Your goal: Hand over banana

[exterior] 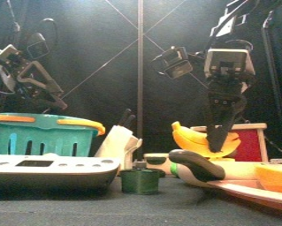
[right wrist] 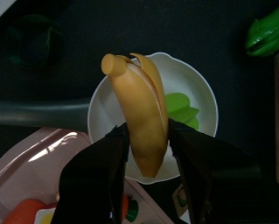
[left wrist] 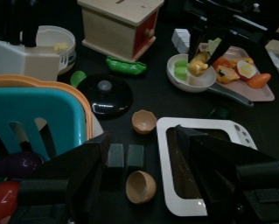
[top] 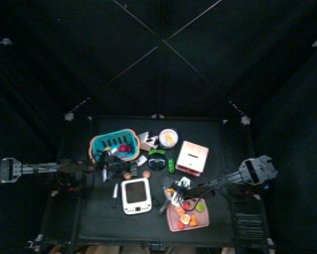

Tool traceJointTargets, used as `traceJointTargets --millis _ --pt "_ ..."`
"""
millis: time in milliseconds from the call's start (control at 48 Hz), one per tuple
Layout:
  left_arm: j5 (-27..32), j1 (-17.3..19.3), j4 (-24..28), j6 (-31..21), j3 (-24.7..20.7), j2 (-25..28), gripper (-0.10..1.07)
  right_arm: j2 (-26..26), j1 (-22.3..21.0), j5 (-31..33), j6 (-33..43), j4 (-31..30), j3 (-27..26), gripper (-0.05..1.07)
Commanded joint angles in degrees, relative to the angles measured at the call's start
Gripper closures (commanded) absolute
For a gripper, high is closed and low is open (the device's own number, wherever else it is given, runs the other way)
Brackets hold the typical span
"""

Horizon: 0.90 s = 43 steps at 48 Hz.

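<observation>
Right wrist view: we saw our right gripper (right wrist: 148, 162) pinching the banana (right wrist: 144, 109) over the white bowl (right wrist: 191, 87); our left gripper (left wrist: 142, 175) hung spread, well apart.

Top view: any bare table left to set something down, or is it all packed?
Bare table lies along the far edge, behind the teal basket and wooden box. A smaller patch sits at the front left, beside the white scale. The middle and front right around the cutting board are crowded.
</observation>
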Motion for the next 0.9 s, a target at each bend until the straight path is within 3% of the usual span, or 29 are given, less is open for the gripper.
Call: traceJointTargets --millis 0,271,458,646,875 --pt "-0.3 0.1 -0.1 0.0 -0.5 0.2 0.03 -2.5 -0.5 -0.1 0.0 -0.4 -1.0 0.43" --pt "-3.2 -2.0 0.1 0.2 -2.3 0.6 0.03 -4.7 -1.8 -1.1 0.0 -4.5 -3.1 0.43" --pt "-9.1 -4.0 2.0 1.7 -5.7 5.7 0.03 -6.4 -4.3 -5.4 0.0 -8.4 -4.9 0.43" --pt "-13.1 -6.9 2.5 8.7 -11.5 15.4 0.02 -6.9 -6.3 -13.8 0.3 -12.4 -4.9 0.44" --pt "-15.2 -7.0 -1.3 17.5 -16.2 22.5 0.02 -7.2 -7.9 -20.4 0.1 -14.9 -4.3 0.44"
